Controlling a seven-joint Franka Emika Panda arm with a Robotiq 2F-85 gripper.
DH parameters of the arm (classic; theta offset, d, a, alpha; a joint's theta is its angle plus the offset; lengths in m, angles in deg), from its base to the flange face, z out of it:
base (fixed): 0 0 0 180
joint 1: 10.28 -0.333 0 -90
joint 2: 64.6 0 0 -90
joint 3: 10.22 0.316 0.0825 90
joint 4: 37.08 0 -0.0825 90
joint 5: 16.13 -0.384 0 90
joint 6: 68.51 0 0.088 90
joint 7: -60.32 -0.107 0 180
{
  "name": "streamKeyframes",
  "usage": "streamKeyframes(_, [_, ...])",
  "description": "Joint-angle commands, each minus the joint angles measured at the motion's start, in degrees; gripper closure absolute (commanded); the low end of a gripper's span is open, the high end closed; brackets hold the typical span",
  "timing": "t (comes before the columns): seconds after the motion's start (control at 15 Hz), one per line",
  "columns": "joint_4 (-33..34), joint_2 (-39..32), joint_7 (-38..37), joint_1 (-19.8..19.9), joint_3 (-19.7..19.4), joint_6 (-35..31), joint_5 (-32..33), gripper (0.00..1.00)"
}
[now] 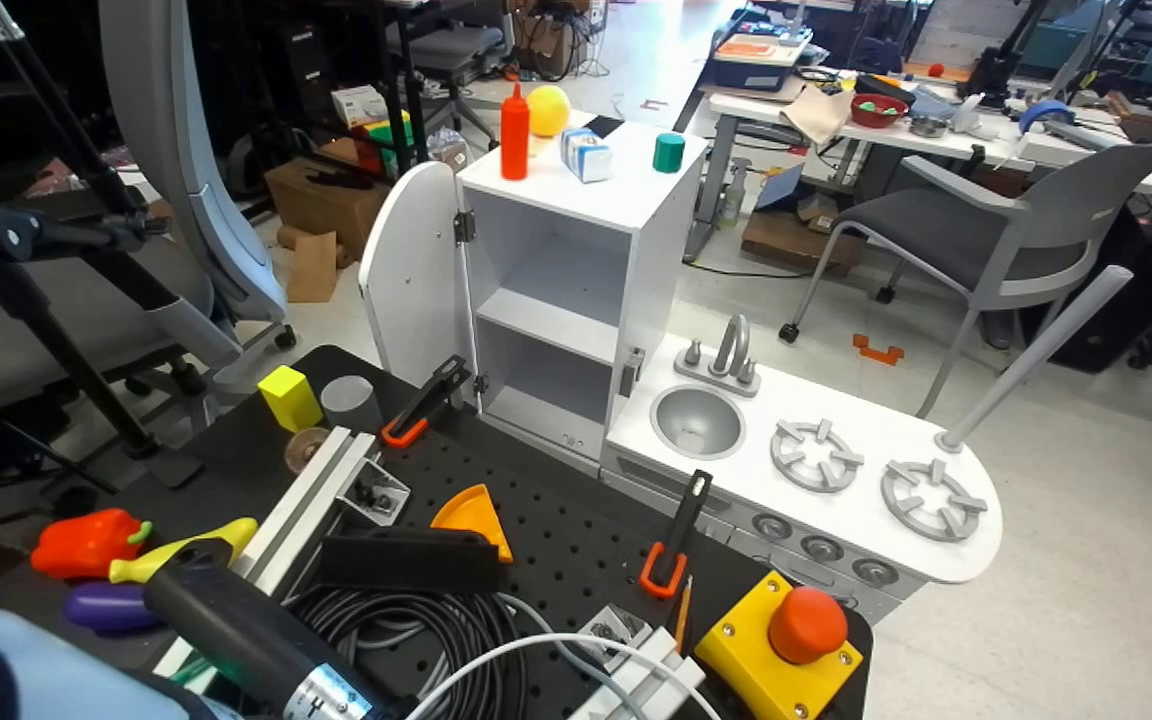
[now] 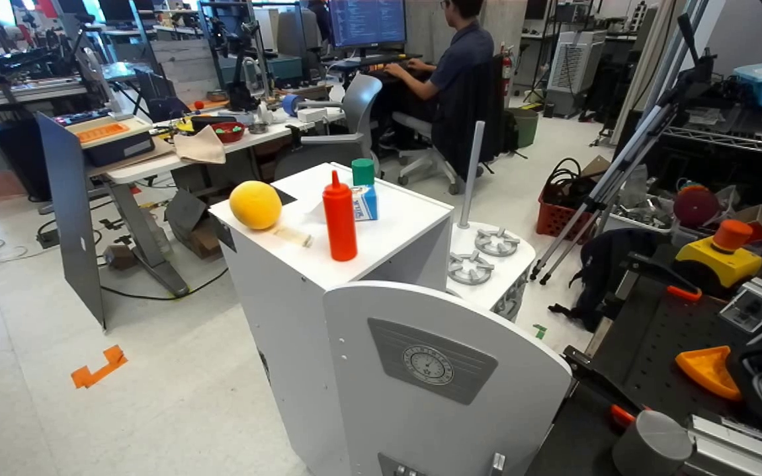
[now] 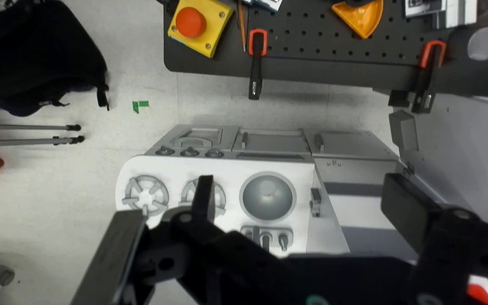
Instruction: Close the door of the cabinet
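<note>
Up close the hand (image 3: 301, 195) is hovering, fingers (image 3: 405, 207) gaping wide apart, while beyond it, toward the wrist view's right edge, the door (image 3: 472, 135) is standing open, its hinged side meeting the cabinet (image 1: 656, 250), whose inside is lying exposed.

Red bottle (image 2: 340, 225) near yellow ball (image 2: 255, 205)

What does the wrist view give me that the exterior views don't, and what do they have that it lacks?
Only the wrist view shows the gripper, open. Only the exterior views show the yellow ball on top of the cabinet and, in an exterior view, the round dial on the outer face of the door. Shared: the door itself, standing open, and the red button on its yellow box.
</note>
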State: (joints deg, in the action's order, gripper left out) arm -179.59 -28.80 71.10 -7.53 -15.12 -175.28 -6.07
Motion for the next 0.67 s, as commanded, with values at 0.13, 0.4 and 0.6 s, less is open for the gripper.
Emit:
streamKeyframes(0.13, [2.9,-14.8,-4.3,-2.3,7.1,2.6,4.8,0.0])
streamKeyframes(0.4, [6.9,-25.6,-7.1,-5.5,11.7,6.0,8.0,0.0])
streamKeyframes(0.6, [9.3,-31.6,-9.0,-8.1,14.0,9.7,10.2,0.0])
